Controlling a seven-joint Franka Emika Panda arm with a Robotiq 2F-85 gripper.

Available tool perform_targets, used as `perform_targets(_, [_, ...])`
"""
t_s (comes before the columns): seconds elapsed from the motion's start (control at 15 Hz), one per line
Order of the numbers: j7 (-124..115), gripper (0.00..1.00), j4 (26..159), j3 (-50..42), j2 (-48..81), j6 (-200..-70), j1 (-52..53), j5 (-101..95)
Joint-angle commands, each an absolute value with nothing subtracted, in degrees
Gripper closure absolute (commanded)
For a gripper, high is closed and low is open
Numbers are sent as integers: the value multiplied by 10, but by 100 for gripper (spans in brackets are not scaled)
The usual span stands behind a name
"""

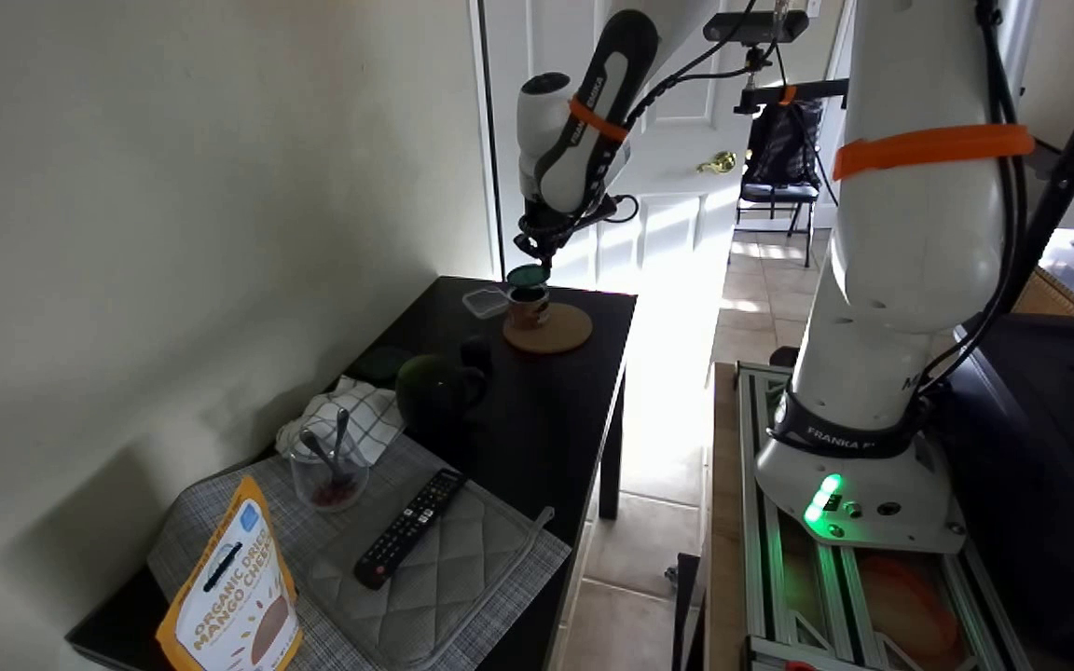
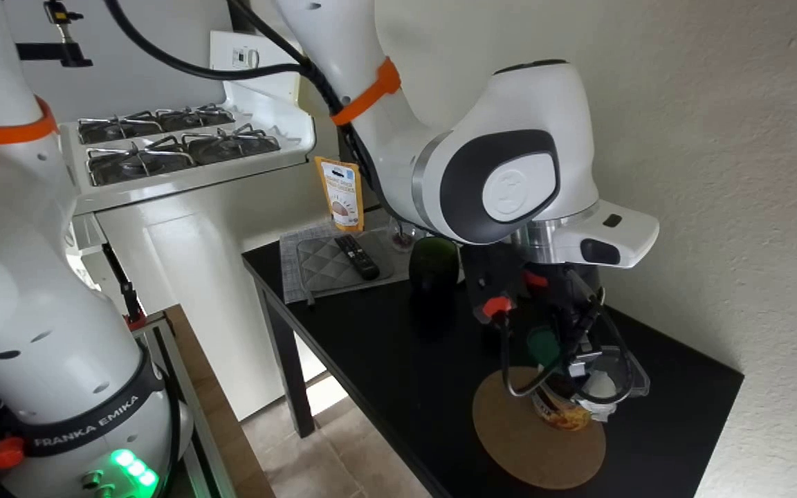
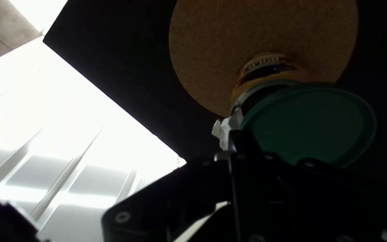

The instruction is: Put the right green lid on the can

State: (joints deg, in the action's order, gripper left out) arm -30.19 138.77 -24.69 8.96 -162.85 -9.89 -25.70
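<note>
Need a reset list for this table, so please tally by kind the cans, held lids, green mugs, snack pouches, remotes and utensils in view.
Round orange-labelled can: 1
Held round green lid: 1
Dark green handled mug: 1
Orange-and-white snack pouch: 1
Long black remote: 1
Grey utensils in the clear round cup: 2
Total: 7
</note>
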Motion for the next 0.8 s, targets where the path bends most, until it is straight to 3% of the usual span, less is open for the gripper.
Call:
perform_targets(0.0, [-377,100,1380,-268,114,-1626,-71,-303])
perform_targets(0.73, [-450,100,1328,-322,185,-1638,-14,-308])
